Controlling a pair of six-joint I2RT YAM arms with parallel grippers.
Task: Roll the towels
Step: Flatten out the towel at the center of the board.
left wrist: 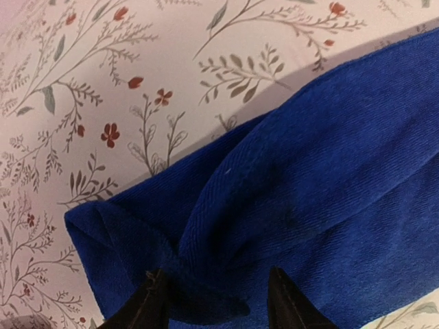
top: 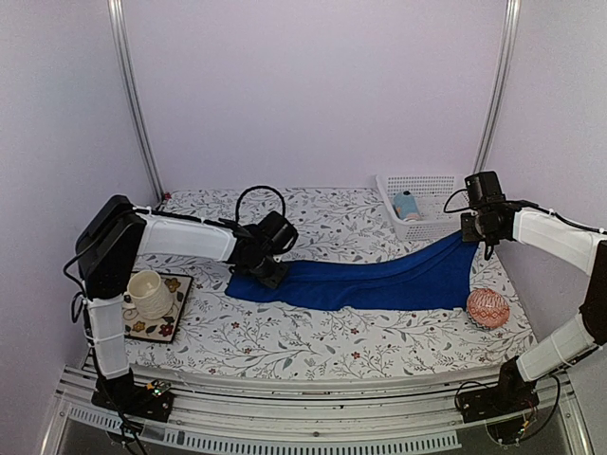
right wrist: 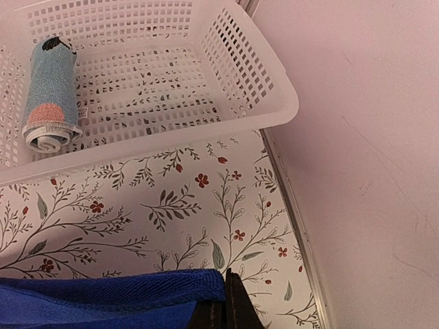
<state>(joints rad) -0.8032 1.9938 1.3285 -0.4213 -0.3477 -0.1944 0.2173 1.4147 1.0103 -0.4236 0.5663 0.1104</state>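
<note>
The long royal-blue towel [top: 370,281] lies stretched across the table from left to right. My left gripper [top: 268,272] is at its left end; in the left wrist view the fingers [left wrist: 147,308] stand apart around a bunched fold of the towel [left wrist: 288,199]. My right gripper [top: 474,242] is shut on the towel's right corner [right wrist: 116,291] and holds it lifted. The light-blue towel [top: 406,204] lies rolled in the white basket [top: 441,182], also seen in the right wrist view [right wrist: 48,96].
A pink-red patterned ball [top: 487,308] sits at the right near the towel. A white cup [top: 148,292] stands on a floral coaster [top: 175,322] at the left. The basket [right wrist: 247,75] is at the back right by the wall.
</note>
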